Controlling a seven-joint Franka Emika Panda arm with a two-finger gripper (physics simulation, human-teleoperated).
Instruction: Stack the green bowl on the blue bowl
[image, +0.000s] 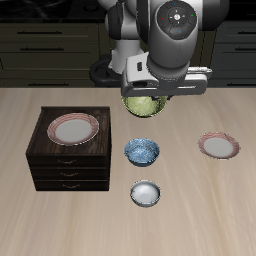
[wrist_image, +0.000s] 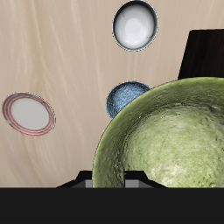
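My gripper (image: 143, 95) is shut on the rim of the green bowl (image: 141, 104) and holds it in the air, a little behind the blue bowl (image: 142, 151). The green bowl (wrist_image: 168, 140) fills much of the wrist view, olive and mottled, tilted toward the camera. The blue bowl (wrist_image: 127, 98) shows speckled blue and white on the table below, partly covered by the green bowl's rim. The fingertips themselves show at the bottom of the wrist view, one on each side of the bowl's wall.
A small plain white bowl (image: 146, 193) sits nearer the table's front edge than the blue bowl; it shows in the wrist view too (wrist_image: 136, 25). A dark wooden drawer cabinet (image: 68, 150) carries a pink-rimmed plate (image: 74, 128). Another pink-rimmed plate (image: 220, 145) lies on the table.
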